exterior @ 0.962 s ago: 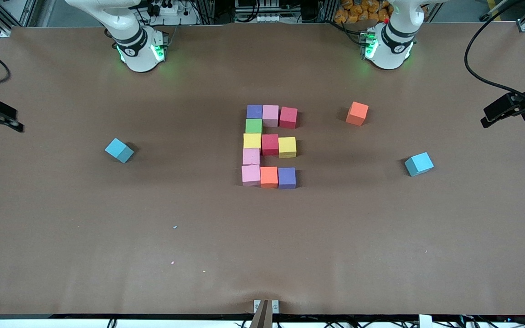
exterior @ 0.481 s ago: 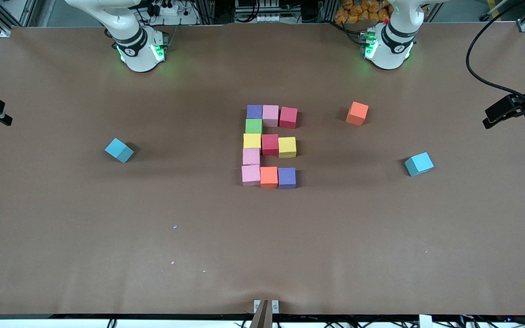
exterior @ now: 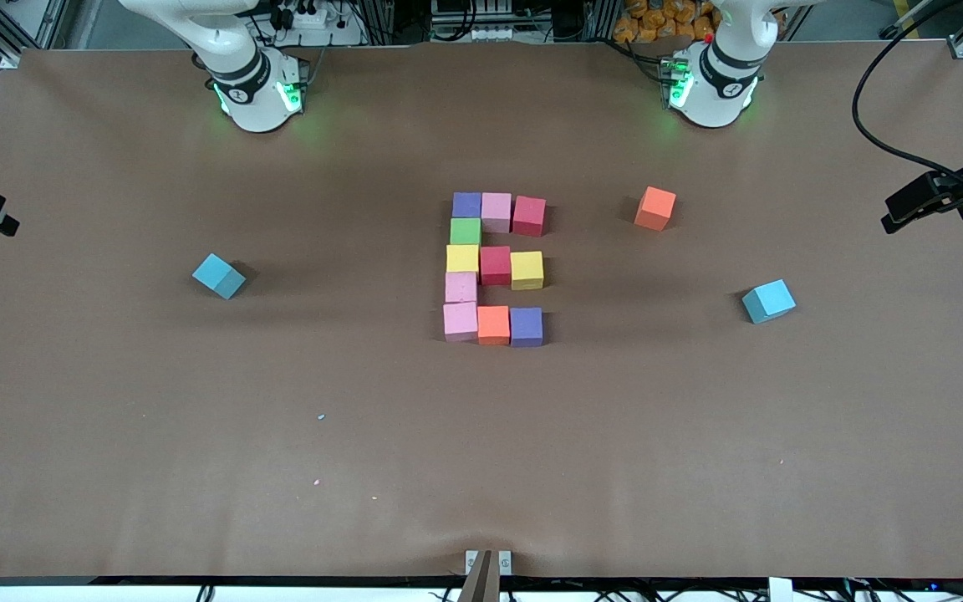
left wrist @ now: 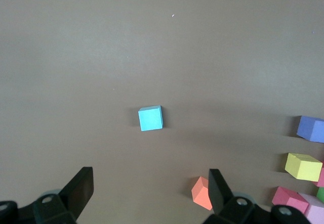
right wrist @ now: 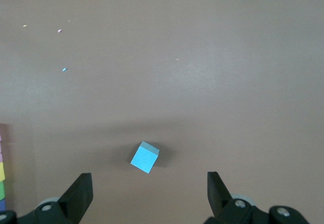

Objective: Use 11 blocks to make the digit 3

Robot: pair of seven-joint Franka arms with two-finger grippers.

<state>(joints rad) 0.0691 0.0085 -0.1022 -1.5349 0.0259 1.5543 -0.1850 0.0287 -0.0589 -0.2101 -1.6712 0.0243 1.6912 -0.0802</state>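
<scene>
Only the right arm has shifted since a second ago, drawing off the table's edge while the cubes lie exactly as they did. Nearest the front camera is the figure's bottom bar — pink (exterior: 460, 321), orange (exterior: 493, 325), purple (exterior: 526, 326) — part of the digit 3 (exterior: 495, 266), eleven touching blocks mid-table, seemingly complete. Two light-blue cubes (exterior: 768, 301) sit well apart at either end, probably spares, with a stray orange cube (exterior: 654, 208) farther back toward the left arm's end. Both arms wait wide of the work: the left gripper (left wrist: 149, 196) and the right gripper (right wrist: 149, 193) hang above the table, jaws spread, holding nothing — parked, I'd guess, because nothing remains to place.
</scene>
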